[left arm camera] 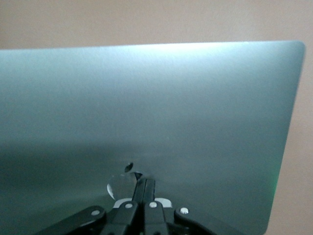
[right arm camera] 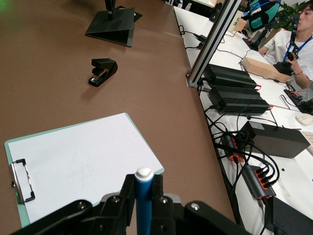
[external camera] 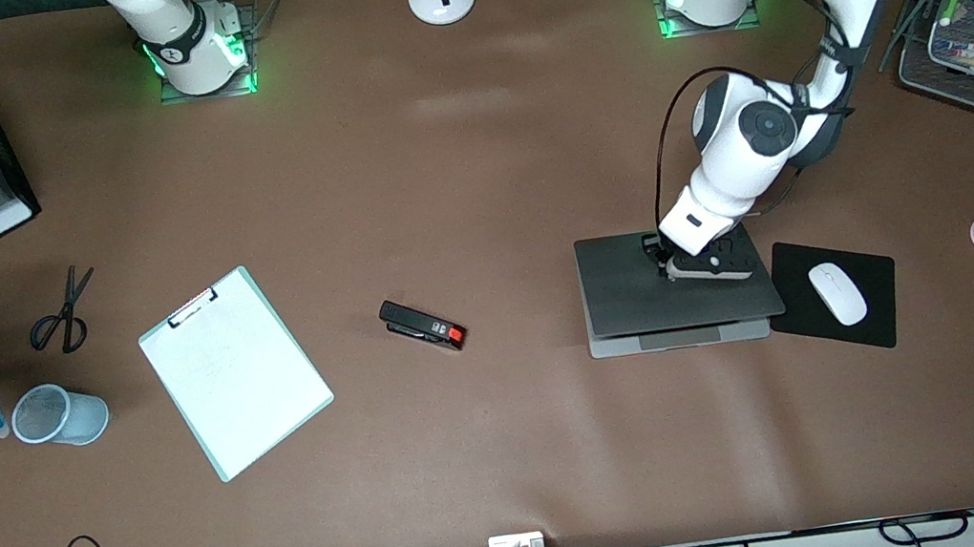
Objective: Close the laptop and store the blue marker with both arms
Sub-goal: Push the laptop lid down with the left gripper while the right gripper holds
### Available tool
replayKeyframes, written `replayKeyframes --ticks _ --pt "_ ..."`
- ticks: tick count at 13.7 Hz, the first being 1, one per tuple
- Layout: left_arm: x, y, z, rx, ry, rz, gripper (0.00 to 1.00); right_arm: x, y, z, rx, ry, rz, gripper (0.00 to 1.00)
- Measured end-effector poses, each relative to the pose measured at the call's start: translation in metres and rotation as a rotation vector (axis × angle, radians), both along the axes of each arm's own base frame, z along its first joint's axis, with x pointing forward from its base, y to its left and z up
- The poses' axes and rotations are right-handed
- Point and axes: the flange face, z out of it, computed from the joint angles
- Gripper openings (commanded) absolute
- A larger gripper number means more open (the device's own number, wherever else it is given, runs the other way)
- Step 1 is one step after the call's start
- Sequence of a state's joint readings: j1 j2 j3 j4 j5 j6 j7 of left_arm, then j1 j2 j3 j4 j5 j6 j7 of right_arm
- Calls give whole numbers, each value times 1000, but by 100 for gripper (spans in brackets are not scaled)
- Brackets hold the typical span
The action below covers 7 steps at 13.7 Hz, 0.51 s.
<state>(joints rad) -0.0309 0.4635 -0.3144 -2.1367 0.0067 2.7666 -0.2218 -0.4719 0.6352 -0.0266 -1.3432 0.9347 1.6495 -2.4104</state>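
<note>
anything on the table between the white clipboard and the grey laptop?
Only the black stapler with a red end, lying between the white clipboard and the silver-grey laptop; front view shows it, otherwise bare brown tabletop.

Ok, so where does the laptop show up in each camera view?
Front view: the laptop lies toward the left arm's end of the table, beside the mouse pad.
Left wrist view: the laptop fills most of the picture, lid side showing.
Right wrist view: the laptop is small and distant, farther off than the stapler.
Shared landmark: the left gripper, shut on the lid, shows in all three.
</note>
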Motion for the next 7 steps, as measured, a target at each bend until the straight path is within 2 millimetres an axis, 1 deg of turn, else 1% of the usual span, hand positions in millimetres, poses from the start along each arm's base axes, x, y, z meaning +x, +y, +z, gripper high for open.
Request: replayKeyframes --ticks 2,4,7 --pt "3 -1 -15 3 6 -14 0 2 -4 -18 11 3 5 0" --pt "5 -1 -30 -7 -5 -11 0 1 -8 -29 18 14 4 0" --pt "8 -1 -32 -22 -39 -3 0 -1 -12 -38 20 27 1 0"
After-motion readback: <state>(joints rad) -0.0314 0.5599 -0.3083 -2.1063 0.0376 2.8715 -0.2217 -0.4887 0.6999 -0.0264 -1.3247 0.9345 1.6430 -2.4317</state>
